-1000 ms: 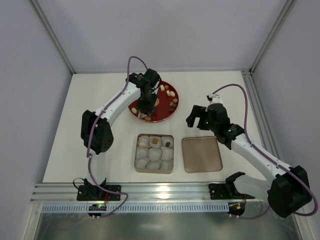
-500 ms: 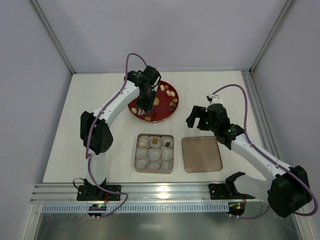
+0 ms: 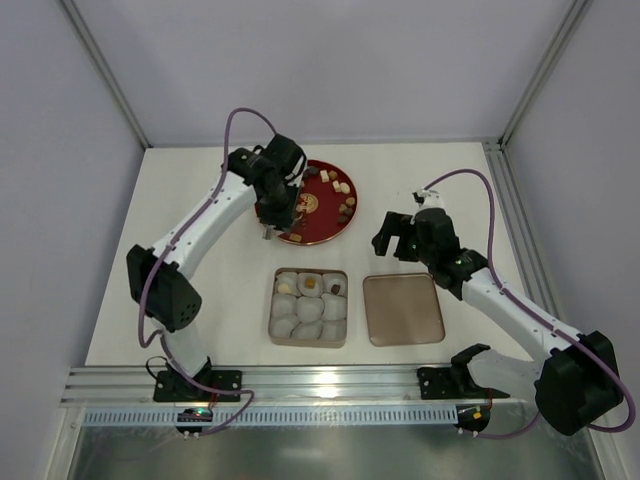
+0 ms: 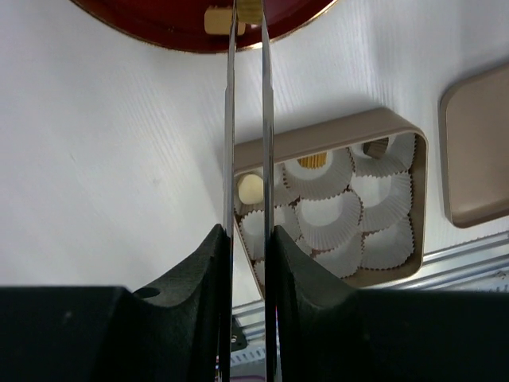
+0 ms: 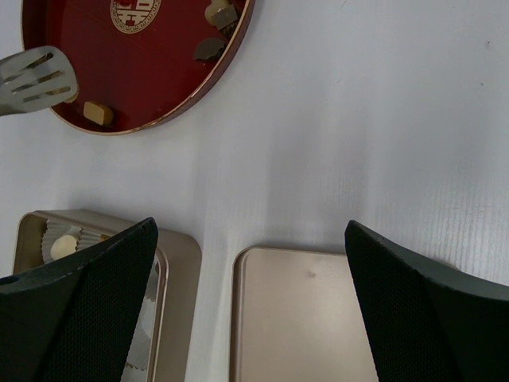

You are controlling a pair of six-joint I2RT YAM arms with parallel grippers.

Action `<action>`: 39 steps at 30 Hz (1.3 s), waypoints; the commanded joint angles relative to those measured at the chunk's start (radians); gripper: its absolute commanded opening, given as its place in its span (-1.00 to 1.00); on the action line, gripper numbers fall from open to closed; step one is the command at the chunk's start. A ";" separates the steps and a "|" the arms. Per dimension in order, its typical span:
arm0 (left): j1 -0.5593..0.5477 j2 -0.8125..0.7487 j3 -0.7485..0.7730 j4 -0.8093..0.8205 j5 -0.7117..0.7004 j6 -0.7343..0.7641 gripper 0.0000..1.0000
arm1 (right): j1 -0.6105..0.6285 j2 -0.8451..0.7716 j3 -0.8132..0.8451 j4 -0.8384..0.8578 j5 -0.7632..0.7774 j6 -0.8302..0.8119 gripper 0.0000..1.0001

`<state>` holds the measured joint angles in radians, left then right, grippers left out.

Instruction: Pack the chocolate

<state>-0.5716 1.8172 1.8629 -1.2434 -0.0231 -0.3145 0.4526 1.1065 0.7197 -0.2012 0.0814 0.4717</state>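
Small chocolate pieces lie on the red plate [image 3: 300,222], among them tan ones [image 3: 343,187] and a tan one by the near rim [image 5: 98,112]. Three pieces sit in paper cups of the gold tin [image 3: 277,335]: cream [image 4: 250,189], tan [image 4: 312,162], dark [image 4: 374,147]. My left gripper [image 3: 270,212] is shut on metal tongs [image 4: 268,119] whose tips reach the plate's near left rim; a tan piece [image 4: 250,9] shows at the tips, and I cannot tell if it is gripped. My right gripper [image 3: 390,232] is open and empty above the table, right of the plate.
The tin's flat gold lid [image 3: 402,308] lies right of the tin, and also shows under the right gripper [image 5: 318,318]. The slotted tong tip [image 5: 36,77] shows over the plate's edge. Grey walls enclose the table on three sides.
My left arm has swung left, carrying the tongs from the plate's middle to its near left rim. The right arm has not moved.
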 commanded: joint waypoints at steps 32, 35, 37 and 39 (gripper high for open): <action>-0.189 -0.668 -0.622 -0.047 0.048 -0.186 -0.46 | 0.008 0.049 0.032 0.045 0.032 0.004 0.99; -0.195 -0.694 -0.648 -0.053 0.049 -0.193 -0.45 | 0.009 0.056 0.037 0.048 0.032 0.005 0.99; -0.198 -0.711 -0.663 -0.051 0.061 -0.195 -0.44 | 0.009 0.064 0.040 0.048 0.032 0.004 0.99; -0.201 -0.722 -0.688 -0.048 0.068 -0.196 -0.44 | 0.011 0.067 0.043 0.049 0.034 0.002 1.00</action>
<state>-0.7658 1.1236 1.1957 -1.2850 0.0231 -0.4942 0.4564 1.1690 0.7200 -0.1879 0.0940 0.4736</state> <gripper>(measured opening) 0.284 0.996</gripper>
